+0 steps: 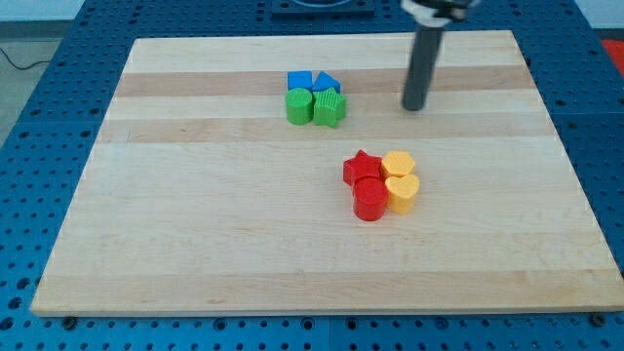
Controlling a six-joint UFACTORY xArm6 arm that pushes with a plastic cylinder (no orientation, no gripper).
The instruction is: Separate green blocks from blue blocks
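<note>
Two blue blocks sit side by side at the view's upper middle: a blue cube (298, 80) on the left and a blue triangle (328, 82) on the right. Directly below and touching them are a green cylinder (298, 106) and a green star-like block (330, 107). My tip (414, 106) rests on the board to the view's right of this cluster, about level with the green blocks and well apart from them.
A second cluster lies at the board's middle right: a red star (362, 169), a red cylinder (370, 200), a yellow hexagon (398, 164) and a yellow heart (402, 193). The wooden board (195, 214) lies on a blue perforated table.
</note>
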